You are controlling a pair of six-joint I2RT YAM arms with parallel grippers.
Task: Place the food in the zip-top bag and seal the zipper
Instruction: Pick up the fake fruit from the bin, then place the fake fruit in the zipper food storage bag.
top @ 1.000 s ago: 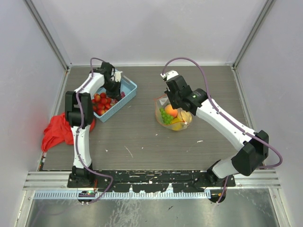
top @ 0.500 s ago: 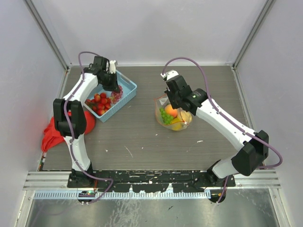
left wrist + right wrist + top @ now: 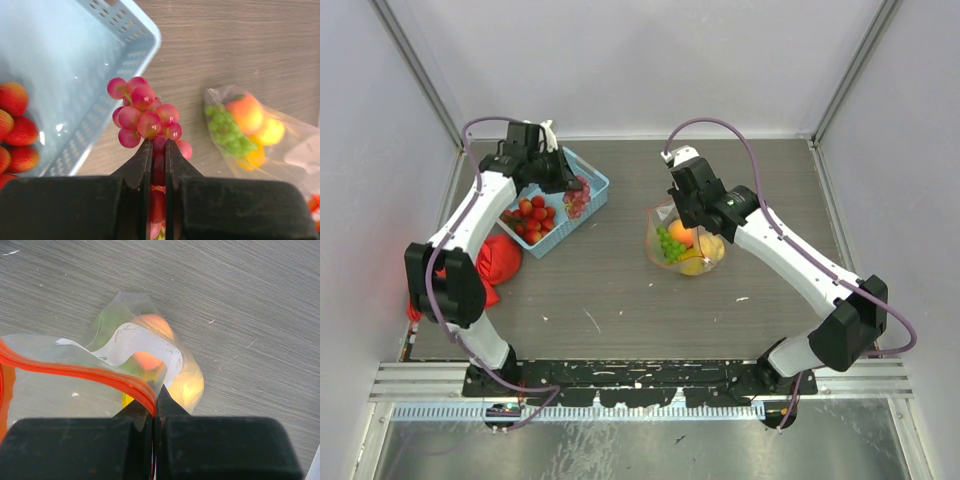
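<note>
- Over the rim of a light-blue mesh basket (image 3: 75,60), pink-red toy grapes (image 3: 145,112) are clamped in the left hand (image 3: 157,150).
- The red-orange zipper (image 3: 75,371) of a clear plastic bag (image 3: 125,340) is pinched in the right hand (image 3: 152,407).

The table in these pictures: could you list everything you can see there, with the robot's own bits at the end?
basket: one, light blue, back left of the table
strawberries: several, red, in the basket
grape bunch: one, pink-red, held at the basket's edge
cloth: one, red, left side, in front of the basket
zip-top bag: one, clear, middle of the table
zipper: one strip, red-orange, along the bag's mouth
green grapes: one bunch, green, in the bag
peach: one, orange-pink, in the bag
lemon: at least one, yellow, in the bag
left gripper: black, shut on the grape bunch
right gripper: black, pinching the zipper
</note>
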